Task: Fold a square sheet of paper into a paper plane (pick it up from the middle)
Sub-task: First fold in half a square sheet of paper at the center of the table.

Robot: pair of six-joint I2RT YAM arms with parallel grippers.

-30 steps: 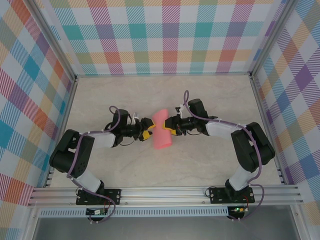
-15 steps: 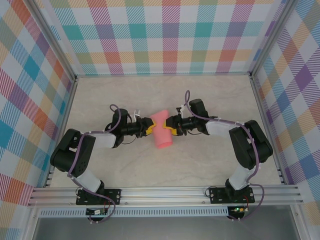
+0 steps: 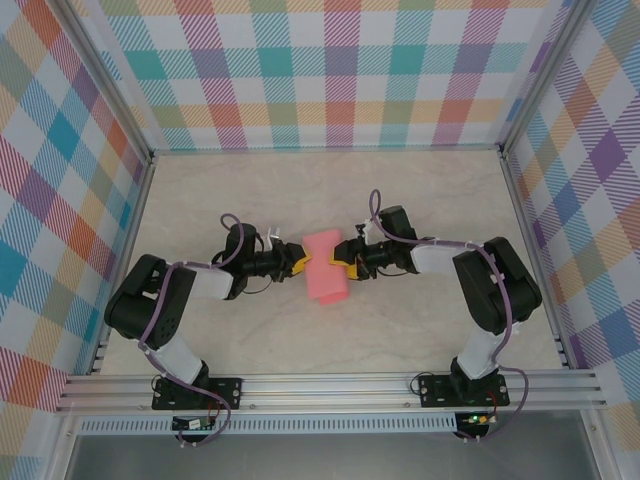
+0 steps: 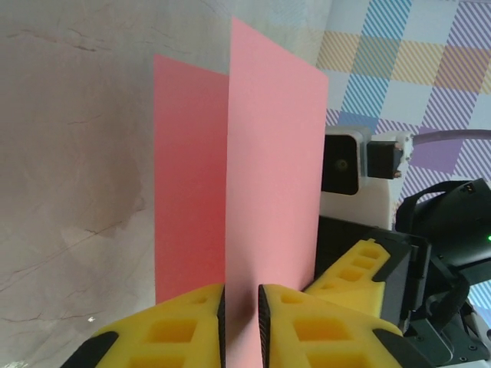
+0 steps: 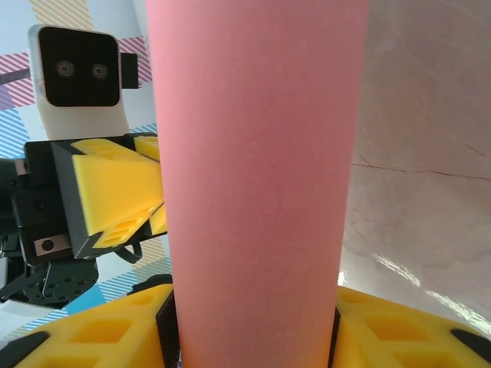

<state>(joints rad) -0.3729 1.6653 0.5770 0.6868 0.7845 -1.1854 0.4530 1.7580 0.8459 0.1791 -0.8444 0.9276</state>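
Sheet of paper (image 3: 326, 280) sits mid-scene over the middle of the surface (image 3: 230, 195), between the two grippers. From above, the contact points are hidden under the yellow fingers, and I cannot tell whether the paper touches the surface. Left gripper (image 3: 302, 263): in the wrist view the fingers (image 4: 184, 330) are drawn nearly together, with the sheet's edge pinched in the narrow slot, so they are grasping the paper. Right gripper (image 3: 344, 262): fingers (image 5: 399, 330) stand wider and pink paper fills the gap pad to pad; cannot tell whether they press it or merely flank it. The end of the sheet nearest each wrist camera is cut off by the frame. Paper: thin, matte, plain salmon-pink, curled over in a rounded bend into two overlapping layers, one brighter, one darker. Fingers: yellow, blocky, moulded cut-outs, black pads. Surface: pale beige, marbled, faint sheen. Walls (image 3: 330, 70): pastel check.
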